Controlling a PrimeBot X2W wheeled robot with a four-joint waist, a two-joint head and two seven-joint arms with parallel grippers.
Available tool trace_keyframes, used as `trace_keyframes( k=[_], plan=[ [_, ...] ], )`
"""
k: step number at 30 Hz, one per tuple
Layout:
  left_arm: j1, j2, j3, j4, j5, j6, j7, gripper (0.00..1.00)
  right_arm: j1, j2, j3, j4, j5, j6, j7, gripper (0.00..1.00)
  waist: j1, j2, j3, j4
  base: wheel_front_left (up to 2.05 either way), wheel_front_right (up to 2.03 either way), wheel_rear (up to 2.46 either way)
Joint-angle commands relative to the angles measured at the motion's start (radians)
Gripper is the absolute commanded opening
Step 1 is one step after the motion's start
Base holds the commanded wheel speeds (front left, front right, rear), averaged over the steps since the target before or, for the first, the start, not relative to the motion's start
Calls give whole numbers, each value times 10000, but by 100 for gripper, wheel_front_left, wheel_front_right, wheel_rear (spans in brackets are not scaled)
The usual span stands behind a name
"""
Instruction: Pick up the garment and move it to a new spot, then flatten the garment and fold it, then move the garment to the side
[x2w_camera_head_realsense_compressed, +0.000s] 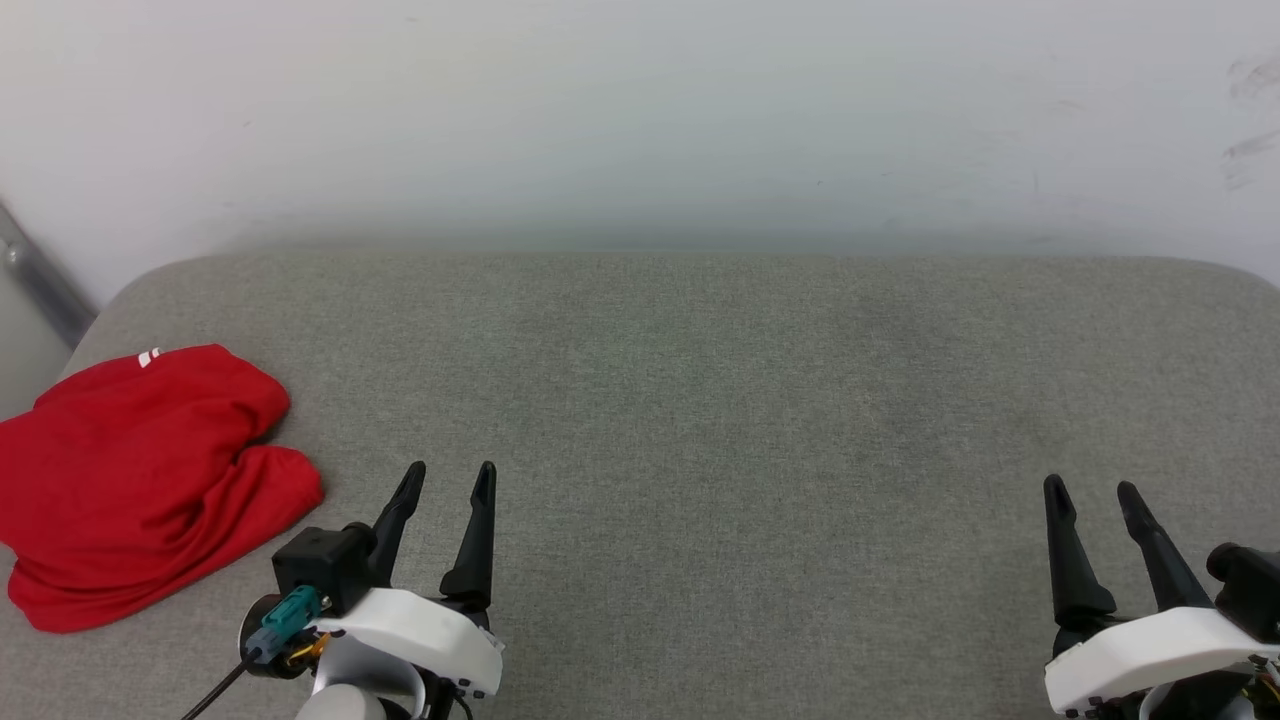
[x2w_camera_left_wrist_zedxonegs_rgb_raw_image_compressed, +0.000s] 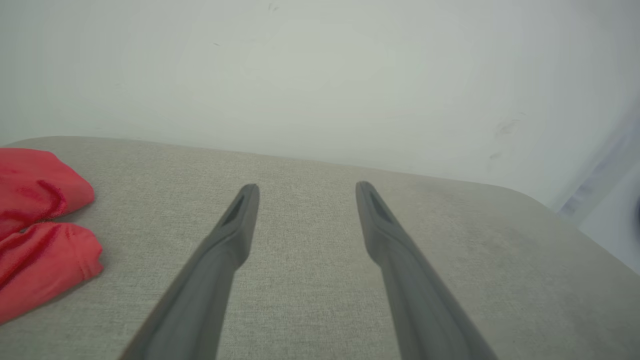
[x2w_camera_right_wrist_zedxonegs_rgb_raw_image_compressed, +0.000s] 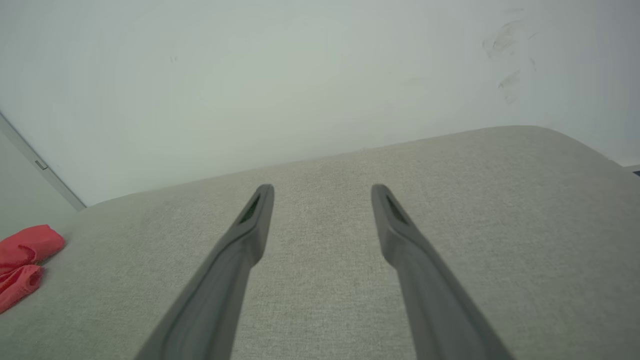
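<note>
Both the left gripper (x2w_camera_head_realsense_compressed: 450, 467) and right gripper (x2w_camera_head_realsense_compressed: 1090, 484) are holding jaws wide and empty, the bunched garment (x2w_camera_head_realsense_compressed: 140, 480) pointing its lobes rightward.

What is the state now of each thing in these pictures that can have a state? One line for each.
red shirt: lies in a loose bundle at the left edge of the grey cushion, not spread flat, not held.
left end effector: open, empty, beside the shirt, not touching it.
right end effector: open, empty, on the far side from the shirt.
</note>
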Motion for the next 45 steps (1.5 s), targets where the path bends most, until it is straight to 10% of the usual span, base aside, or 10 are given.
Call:
trace_keyframes(
  k=[1,45],
  plan=[
    [-146,71,-14,11,211,4,-94,100,91,20,-13,-118,-230,21,13,100,-1,0,0,-2,0,0,0],
    [-307,-108,211,866,2218,247,-671,100,74,29,-207,182,-2145,13,-448,100,-1,0,-89,70,0,0,0]
  ],
)
